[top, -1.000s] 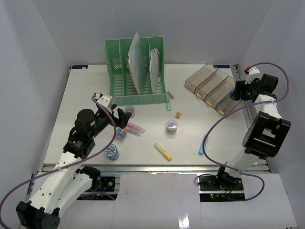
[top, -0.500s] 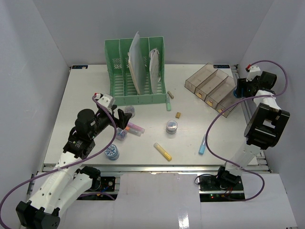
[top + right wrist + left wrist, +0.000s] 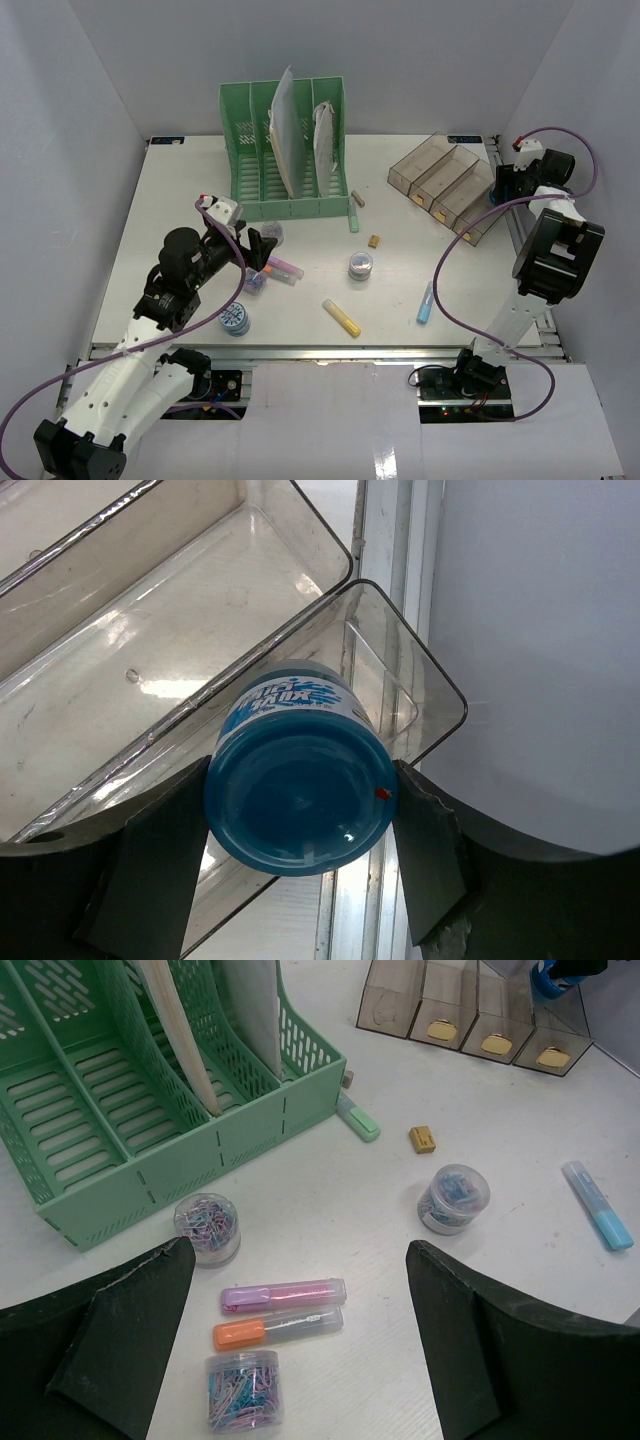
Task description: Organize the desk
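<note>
The right gripper (image 3: 298, 825) is clamped on a blue jar (image 3: 298, 765), a finger on each side. It holds the jar over the rim of the clear brown tray (image 3: 440, 172) at the far right corner of the desk (image 3: 170, 200). The left gripper (image 3: 262, 246) — jaws spread wide, holding nothing — hovers over the near left part, above a purple marker (image 3: 285, 1293), an orange marker (image 3: 275, 1329) and two small jars of paper clips (image 3: 207, 1227). The white desk spreads under both arms, with a green file rack (image 3: 262, 190) at its far edge.
</note>
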You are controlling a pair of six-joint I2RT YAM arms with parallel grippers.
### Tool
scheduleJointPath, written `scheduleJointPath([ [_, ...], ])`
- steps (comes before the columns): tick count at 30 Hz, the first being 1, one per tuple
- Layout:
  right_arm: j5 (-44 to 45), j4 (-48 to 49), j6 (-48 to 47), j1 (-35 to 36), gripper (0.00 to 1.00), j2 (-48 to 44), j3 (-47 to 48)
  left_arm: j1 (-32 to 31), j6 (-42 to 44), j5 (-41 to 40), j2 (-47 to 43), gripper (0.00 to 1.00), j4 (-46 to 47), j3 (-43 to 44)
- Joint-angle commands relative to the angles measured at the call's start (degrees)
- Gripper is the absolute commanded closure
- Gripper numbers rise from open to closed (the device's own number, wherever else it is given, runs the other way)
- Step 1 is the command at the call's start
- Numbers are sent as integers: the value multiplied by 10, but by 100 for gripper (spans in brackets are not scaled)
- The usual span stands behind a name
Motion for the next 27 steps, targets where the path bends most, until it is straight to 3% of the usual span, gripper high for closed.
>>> scheduleJointPath([
  [1,-4,45,11,3,17,-16,21,0,-15,-13,4,2,13,5],
  [3,-9,48,13,3,10,-31,6,0,-41,-20,11,2,18,4],
  [10,-67,41,4,3,10,-149,-83,0,-112,-33,58,2,9,18],
  [14,-174,-47,-24,3,10,-233,-148,0,-167,-6,60,2,-12,22],
  [18,-312,-185,-107,19,10,-320,-225,0,-243,-42,52,5,-99,49],
  [21,-342,-272,-163,69,10,-374,-271,0,-287,-71,56,11,-185,88],
  [27,-353,-280,-135,180,10,-478,-338,0,-359,-134,99,10,-325,123],
])
